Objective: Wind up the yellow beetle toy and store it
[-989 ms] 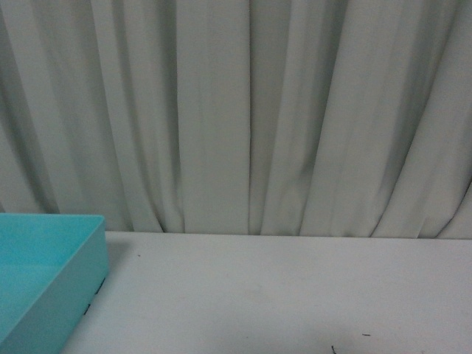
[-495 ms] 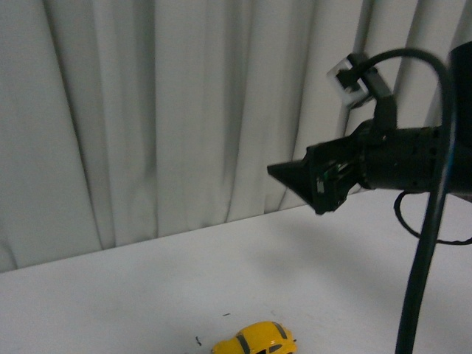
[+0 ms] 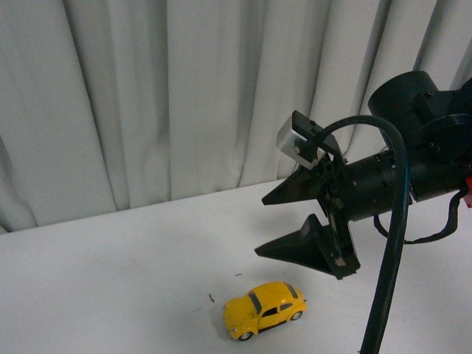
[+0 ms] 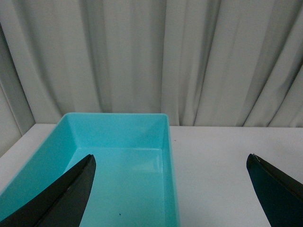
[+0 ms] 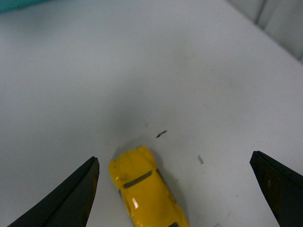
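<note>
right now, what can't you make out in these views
- Yellow beetle toy: one end cut off by the right wrist view's bottom edge; underside hidden beneath its body.
- Teal bin: near end cut off by the left wrist view's bottom edge; absent from the front view.
- Left gripper: only fingertips show; outside the front view.
- Dark specks beside the toy: too small to identify.

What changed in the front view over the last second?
The view swung off the bin onto the right arm. The right pincer, shut half a second ago, has opened and hangs above the beetle toy, which is now fully in view. Nothing was taken hold of; the toy still stands free on the table.
</note>
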Controlling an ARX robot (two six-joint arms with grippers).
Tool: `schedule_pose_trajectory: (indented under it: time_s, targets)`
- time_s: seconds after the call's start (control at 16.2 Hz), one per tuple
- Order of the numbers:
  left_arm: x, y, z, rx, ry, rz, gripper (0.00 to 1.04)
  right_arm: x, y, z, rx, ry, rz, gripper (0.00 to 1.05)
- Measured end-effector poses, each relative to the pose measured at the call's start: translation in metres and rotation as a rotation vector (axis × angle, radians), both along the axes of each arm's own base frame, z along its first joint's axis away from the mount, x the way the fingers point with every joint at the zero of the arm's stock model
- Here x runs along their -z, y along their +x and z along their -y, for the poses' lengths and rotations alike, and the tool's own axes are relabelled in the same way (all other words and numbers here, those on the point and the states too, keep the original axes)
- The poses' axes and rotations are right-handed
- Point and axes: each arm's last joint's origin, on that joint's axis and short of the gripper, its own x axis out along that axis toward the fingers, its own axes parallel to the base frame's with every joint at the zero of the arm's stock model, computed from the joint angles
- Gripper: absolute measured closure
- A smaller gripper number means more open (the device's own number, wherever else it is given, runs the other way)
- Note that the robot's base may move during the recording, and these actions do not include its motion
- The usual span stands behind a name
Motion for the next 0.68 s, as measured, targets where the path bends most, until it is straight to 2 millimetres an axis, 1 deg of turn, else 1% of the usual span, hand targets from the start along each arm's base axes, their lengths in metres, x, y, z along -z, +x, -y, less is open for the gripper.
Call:
schedule_pose_trajectory:
  time_s: [0.12,0.31,0.49,0.68]
  targets:
    - [0.0,0.0,0.0,0.0,0.0,0.0,0.07,0.011,-0.004,-0.002,-0.131,-0.087,-0.019,0.07]
    - [0.0,0.0,0.0,0.0,0.0,0.0,0.07,0.033,-0.006,-0.006,-0.332,-0.222,0.039,0.07]
    - [0.0,0.0,0.0,0.0,0.0,0.0,0.07,0.048,0.006,-0.013,-0.453,-0.292,0.128,0.07]
    - [0.0,0.0,0.0,0.0,0.0,0.0,0.07,0.053,0.019,-0.017,-0.498,-0.315,0.11,0.07]
